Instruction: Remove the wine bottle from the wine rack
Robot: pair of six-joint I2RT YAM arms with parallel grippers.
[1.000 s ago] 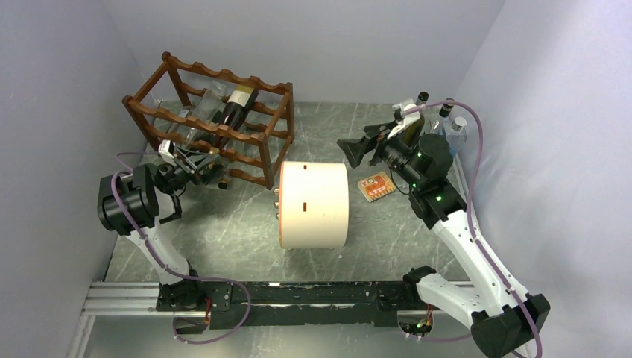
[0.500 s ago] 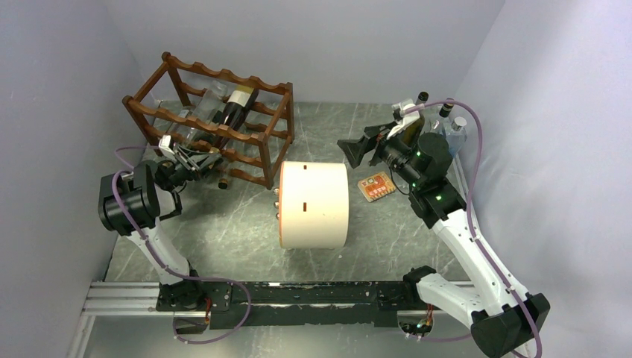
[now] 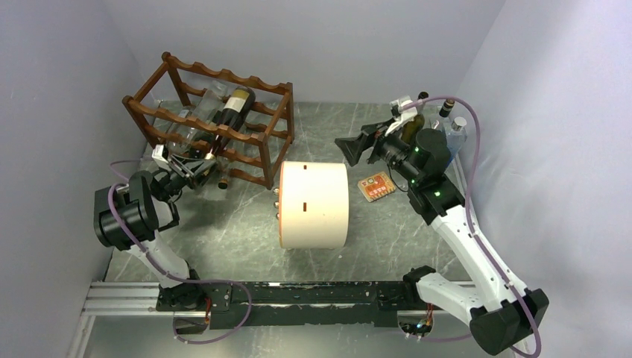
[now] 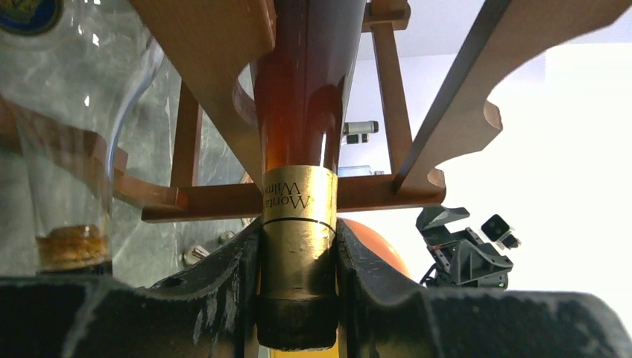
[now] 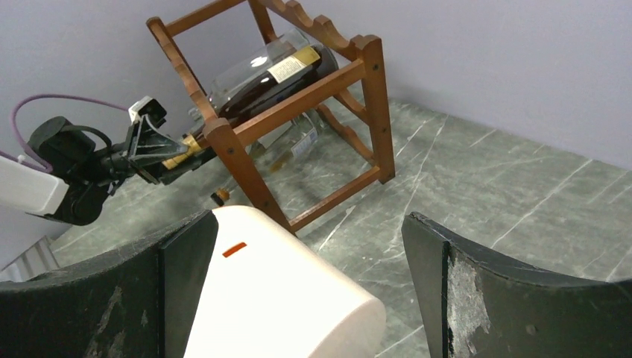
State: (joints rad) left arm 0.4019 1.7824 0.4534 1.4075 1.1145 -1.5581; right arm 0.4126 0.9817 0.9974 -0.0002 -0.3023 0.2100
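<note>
The wine rack [image 3: 252, 81] is reddish-brown wood and stands at the far left of the table. A dark wine bottle [image 3: 232, 106] lies slanted in its upper tier, its gold-foiled neck [image 4: 298, 216] poking out past the front rail [image 4: 209, 202]. My left gripper [image 3: 181, 161] is shut on that neck, with a black finger [image 4: 223, 294] pressed against each side. In the right wrist view the wine bottle [image 5: 272, 73] and the wine rack [image 5: 302, 92] show from the side. My right gripper [image 3: 350, 150] hovers open at mid-right, with nothing between its fingers.
A cream cylinder [image 3: 313, 205] lies on its side in the middle, close to the rack's right post. A small orange card [image 3: 376, 186] lies to its right. Several bottles [image 3: 450, 119] stand at the far right wall. Clear glass bottles [image 4: 74, 149] lie in the rack beside the dark one.
My left gripper has shut on the bottle's neck and drawn back a little to the left, and the bottle has shifted slightly with it. The right arm has barely moved.
</note>
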